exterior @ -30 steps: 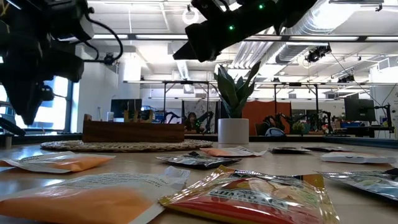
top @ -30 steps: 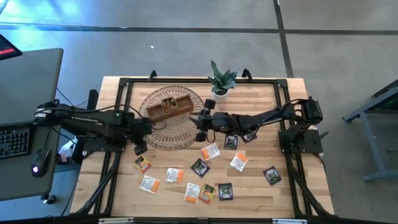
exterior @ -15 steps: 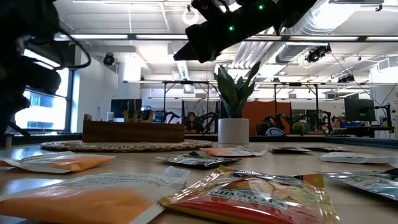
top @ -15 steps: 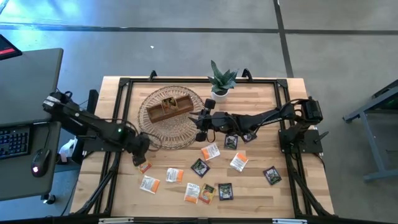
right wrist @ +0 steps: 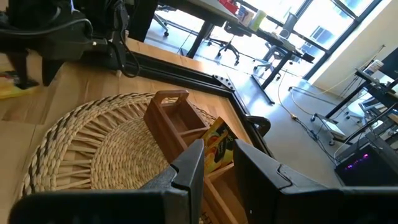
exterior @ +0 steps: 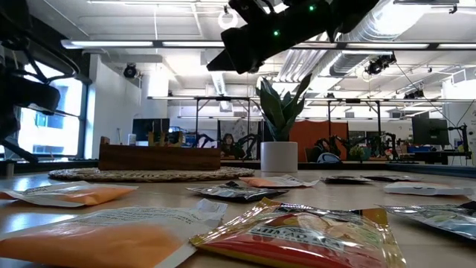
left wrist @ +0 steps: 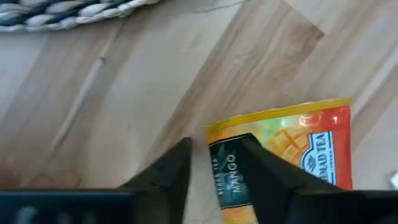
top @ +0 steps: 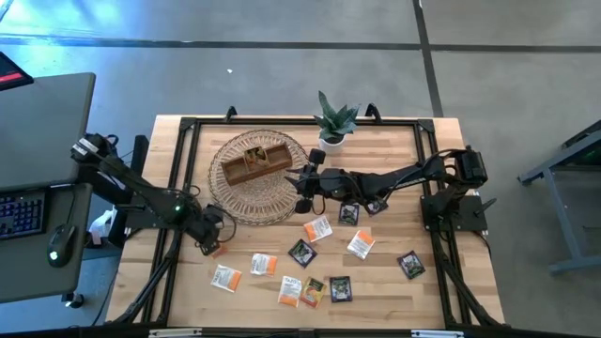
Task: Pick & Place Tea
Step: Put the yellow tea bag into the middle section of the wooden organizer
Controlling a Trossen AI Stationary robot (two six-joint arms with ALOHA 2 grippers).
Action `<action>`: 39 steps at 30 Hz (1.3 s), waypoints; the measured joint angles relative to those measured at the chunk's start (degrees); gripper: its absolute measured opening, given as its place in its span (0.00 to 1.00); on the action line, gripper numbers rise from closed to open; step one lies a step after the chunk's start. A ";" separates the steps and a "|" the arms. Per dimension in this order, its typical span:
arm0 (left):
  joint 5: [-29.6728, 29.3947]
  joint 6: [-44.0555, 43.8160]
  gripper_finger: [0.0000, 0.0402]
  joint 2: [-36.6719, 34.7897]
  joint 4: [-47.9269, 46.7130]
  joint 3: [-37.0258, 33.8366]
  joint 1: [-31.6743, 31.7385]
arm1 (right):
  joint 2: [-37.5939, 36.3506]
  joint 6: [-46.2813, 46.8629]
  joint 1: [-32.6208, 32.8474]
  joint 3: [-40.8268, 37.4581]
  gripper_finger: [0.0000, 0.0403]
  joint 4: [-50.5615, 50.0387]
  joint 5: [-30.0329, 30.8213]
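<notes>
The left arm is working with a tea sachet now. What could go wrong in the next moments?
1. The left claw straddles only the edge of the mango sachet lying flat on the table; closing there may pinch just a corner, or slide it away.
2. The right claw is empty above the wooden tray, where a yellow sachet already lies. If the claw bumps the tray, it could knock the sachet out of its compartment.

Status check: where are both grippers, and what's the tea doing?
Left gripper down on the orange mango tea sachet, one edge between its fingers. Right gripper above the brown wooden divided tray, holding nothing. Nothing blocking.
</notes>
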 joint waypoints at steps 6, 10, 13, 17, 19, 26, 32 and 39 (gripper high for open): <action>-1.46 -0.93 0.03 0.18 -1.45 0.00 0.10 | 0.00 -0.02 0.00 0.00 0.21 -0.02 0.00; -4.60 -0.60 0.03 0.08 -2.91 1.77 0.07 | 0.00 0.00 0.00 0.00 0.21 0.07 -0.22; -10.96 2.07 0.01 0.12 -6.43 5.80 0.16 | 0.00 0.00 0.00 0.00 0.21 0.43 -0.22; -21.47 6.30 0.01 0.15 -14.75 12.20 0.14 | 0.00 -0.07 0.00 0.00 0.21 1.22 -0.24; -27.24 9.71 0.00 0.12 -18.23 15.63 0.36 | 0.00 -0.12 0.00 0.00 0.21 1.75 -0.22; -40.11 29.87 0.00 0.60 -20.73 22.72 11.31 | 0.00 -0.15 0.00 0.00 0.21 2.93 -0.22; -34.82 54.23 0.00 1.59 -6.58 23.34 26.26 | 0.00 -0.17 0.00 0.00 0.21 3.02 -0.20; -31.29 72.99 0.00 6.20 5.00 23.37 38.75 | 0.00 -0.17 0.00 -0.02 0.21 3.01 -0.20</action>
